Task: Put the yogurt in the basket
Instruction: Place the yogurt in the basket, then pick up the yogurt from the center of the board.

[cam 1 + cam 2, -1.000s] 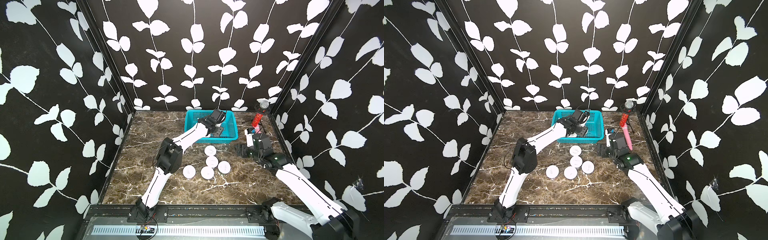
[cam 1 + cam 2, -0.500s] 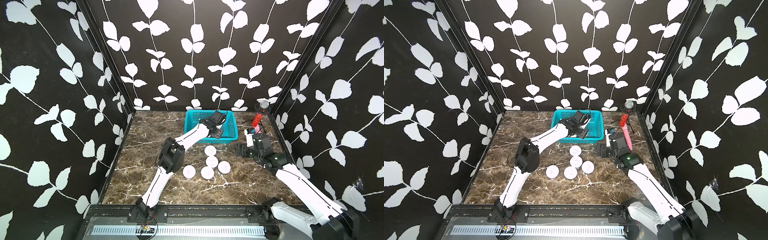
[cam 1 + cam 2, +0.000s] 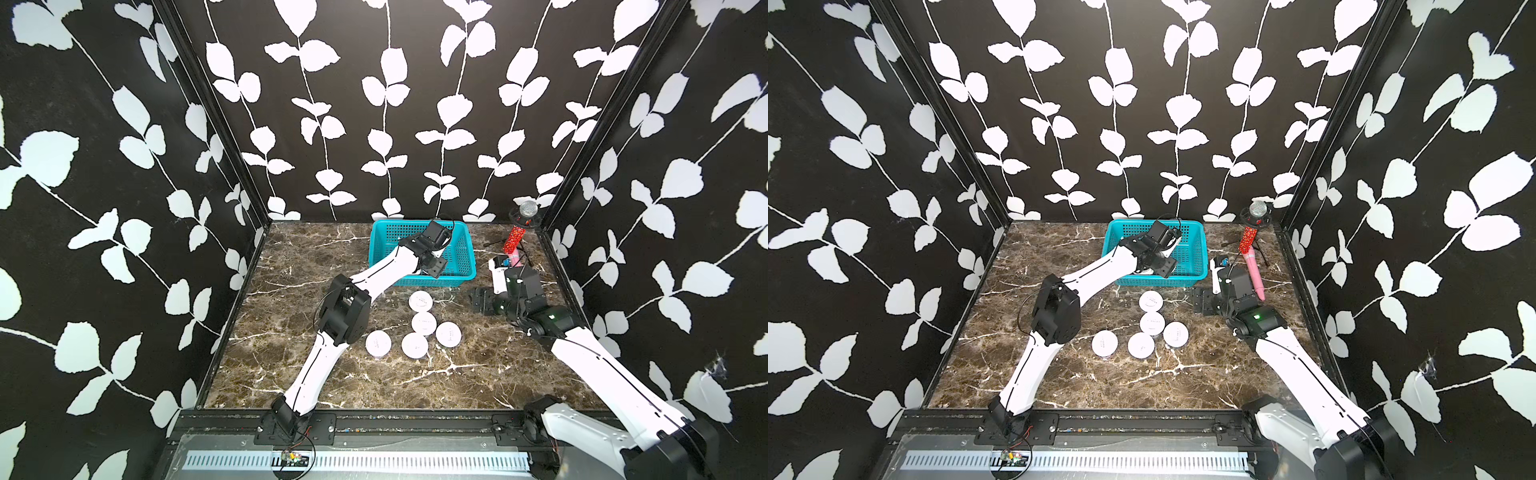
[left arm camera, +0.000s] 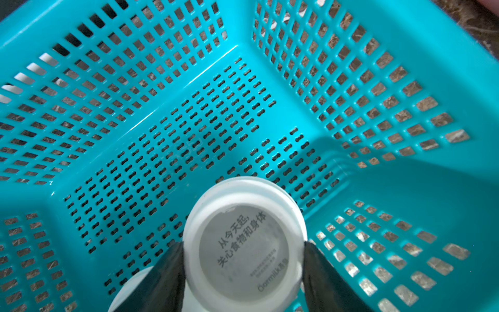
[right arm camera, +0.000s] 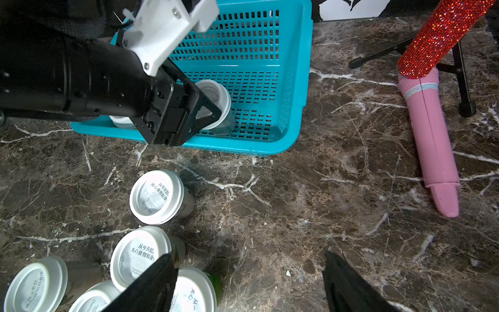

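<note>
— Marble tabletop (image 3: 478,386), leaf-print walls (image 3: 395,104). What does the left claw (image 4: 243,244) have?
— A yogurt cup (image 4: 243,216) sits between its fingers (image 4: 167,275), both right against the lid. Clamped or merely flanking, I can't tell. Claw and cup sit low inside the basket (image 4: 351,81), with a second cup (image 5: 120,122) just beside.
— And the right claw (image 5: 251,286)?
— Spread wide, empty, outside the basket. Five cups (image 3: 424,322) stand just off one finger.

white-lidded plastic yogurt cup (image 4: 244,251) between left jaws: contact unclear, near rim cut by picture edge | second white cup (image 4: 127,291) beside left jaws: mostly behind a black finger (image 4: 167,278), cut off
</note>
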Robot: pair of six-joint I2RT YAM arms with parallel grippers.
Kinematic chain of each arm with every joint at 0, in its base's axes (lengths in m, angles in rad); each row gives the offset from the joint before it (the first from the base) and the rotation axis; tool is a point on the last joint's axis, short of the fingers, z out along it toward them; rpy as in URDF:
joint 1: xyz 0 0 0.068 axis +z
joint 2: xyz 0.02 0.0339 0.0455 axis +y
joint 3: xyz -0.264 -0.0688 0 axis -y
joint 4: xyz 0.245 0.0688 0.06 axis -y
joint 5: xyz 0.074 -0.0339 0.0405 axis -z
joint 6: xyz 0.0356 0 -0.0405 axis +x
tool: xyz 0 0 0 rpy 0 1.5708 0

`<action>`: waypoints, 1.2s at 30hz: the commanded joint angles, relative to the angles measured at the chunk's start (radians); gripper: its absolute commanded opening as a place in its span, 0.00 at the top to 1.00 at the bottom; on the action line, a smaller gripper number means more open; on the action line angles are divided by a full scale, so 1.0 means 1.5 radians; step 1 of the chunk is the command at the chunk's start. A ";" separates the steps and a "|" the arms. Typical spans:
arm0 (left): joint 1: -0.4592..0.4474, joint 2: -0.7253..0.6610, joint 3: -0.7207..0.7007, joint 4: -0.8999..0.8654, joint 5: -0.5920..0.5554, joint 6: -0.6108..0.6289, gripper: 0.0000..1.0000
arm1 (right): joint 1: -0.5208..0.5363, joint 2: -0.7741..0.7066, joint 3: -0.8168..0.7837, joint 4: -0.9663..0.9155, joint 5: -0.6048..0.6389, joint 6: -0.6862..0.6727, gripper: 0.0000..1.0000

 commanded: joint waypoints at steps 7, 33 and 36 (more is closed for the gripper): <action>0.000 0.003 0.032 -0.037 0.018 0.017 0.28 | -0.003 0.001 -0.016 0.008 -0.001 0.006 0.14; 0.017 -0.197 -0.081 0.005 0.055 -0.006 0.25 | -0.002 0.049 0.024 -0.001 -0.050 -0.010 0.15; 0.041 -0.274 -0.182 0.057 0.076 -0.035 0.26 | 0.005 0.072 0.040 -0.008 -0.062 -0.016 0.15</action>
